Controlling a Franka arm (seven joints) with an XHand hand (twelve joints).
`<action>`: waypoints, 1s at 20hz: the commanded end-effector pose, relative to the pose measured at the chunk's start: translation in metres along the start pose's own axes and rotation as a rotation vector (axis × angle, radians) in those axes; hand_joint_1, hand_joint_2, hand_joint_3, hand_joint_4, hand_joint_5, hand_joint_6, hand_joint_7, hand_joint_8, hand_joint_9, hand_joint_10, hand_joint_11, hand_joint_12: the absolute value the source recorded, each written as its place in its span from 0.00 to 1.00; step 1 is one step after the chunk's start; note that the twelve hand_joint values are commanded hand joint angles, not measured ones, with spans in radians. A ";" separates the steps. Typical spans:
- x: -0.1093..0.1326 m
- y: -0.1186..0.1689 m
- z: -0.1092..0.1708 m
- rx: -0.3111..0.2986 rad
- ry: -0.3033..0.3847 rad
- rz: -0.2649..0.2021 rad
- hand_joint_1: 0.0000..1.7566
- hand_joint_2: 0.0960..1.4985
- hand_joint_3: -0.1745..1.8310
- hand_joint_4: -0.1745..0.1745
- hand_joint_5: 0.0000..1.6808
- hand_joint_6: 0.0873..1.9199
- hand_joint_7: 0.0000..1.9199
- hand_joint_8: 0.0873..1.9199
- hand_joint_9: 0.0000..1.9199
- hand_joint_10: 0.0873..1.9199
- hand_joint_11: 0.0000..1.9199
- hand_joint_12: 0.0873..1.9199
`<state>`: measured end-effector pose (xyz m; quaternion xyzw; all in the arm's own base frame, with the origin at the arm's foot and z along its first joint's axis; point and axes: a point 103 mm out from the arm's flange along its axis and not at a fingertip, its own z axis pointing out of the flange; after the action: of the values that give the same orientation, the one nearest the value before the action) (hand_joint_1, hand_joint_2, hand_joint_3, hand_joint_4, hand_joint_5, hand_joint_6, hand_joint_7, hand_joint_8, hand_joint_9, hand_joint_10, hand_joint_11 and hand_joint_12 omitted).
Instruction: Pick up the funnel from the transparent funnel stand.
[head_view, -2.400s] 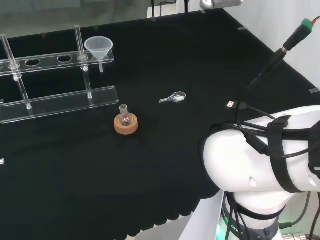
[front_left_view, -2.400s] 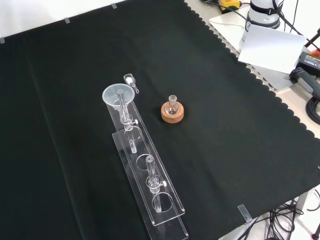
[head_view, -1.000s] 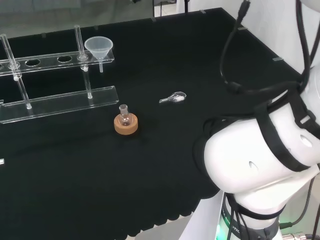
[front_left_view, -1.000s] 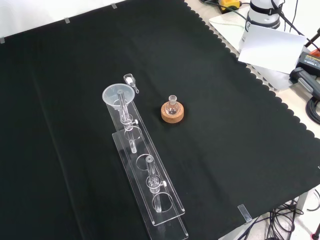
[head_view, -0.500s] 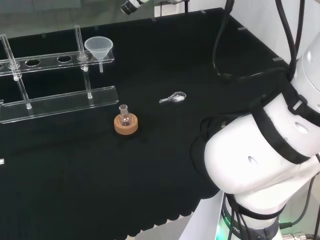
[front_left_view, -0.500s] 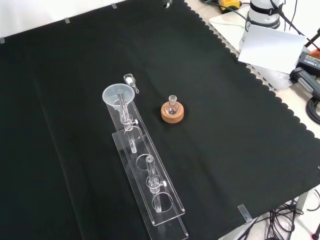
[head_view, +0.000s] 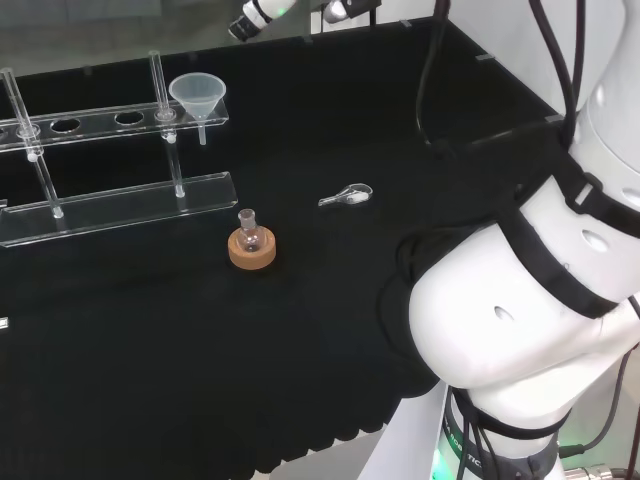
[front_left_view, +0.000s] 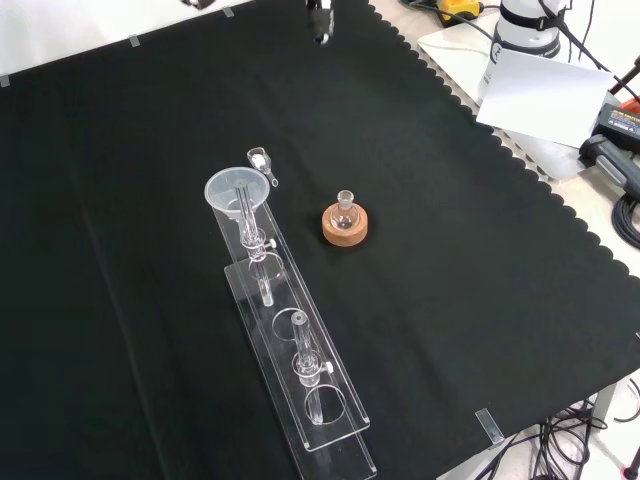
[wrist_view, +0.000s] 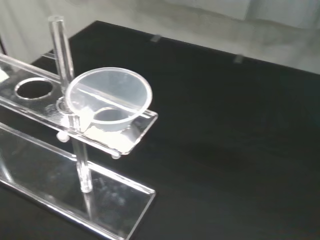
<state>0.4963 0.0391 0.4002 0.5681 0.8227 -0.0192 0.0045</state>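
A: Funnel (wrist_view: 109, 100) sits upright in the end hole of the transparent funnel stand (wrist_view: 107, 202), its cone resting on the top shelf, spout hanging through so it can be lifted straight up.

B: And the hand (head_view: 250, 20)?

A: High above the cloth's far edge in the head view, well apart from the funnel; its finger state cannot be told.

B: Anything nearby?

A: A small flask (head_view: 250, 231) on a cork ring (head_view: 252, 251), and a small glass scoop (head_view: 346, 196). No readable writing.
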 end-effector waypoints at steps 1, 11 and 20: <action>-0.002 0.027 0.023 0.043 0.077 -0.089 0.32 0.34 0.10 0.54 0.00 0.00 0.00 0.00 0.00 0.00 0.00 0.00; 0.025 0.061 0.045 0.101 0.073 -0.125 0.35 0.34 0.10 0.52 0.00 0.00 0.00 0.00 0.00 0.00 0.01 0.00; 0.043 0.085 0.088 0.138 0.121 -0.130 0.35 0.35 0.10 0.51 0.00 0.00 0.00 0.00 0.00 0.00 0.01 0.00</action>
<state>0.5527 0.0908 0.3239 0.5154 0.8524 -0.0489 -0.0729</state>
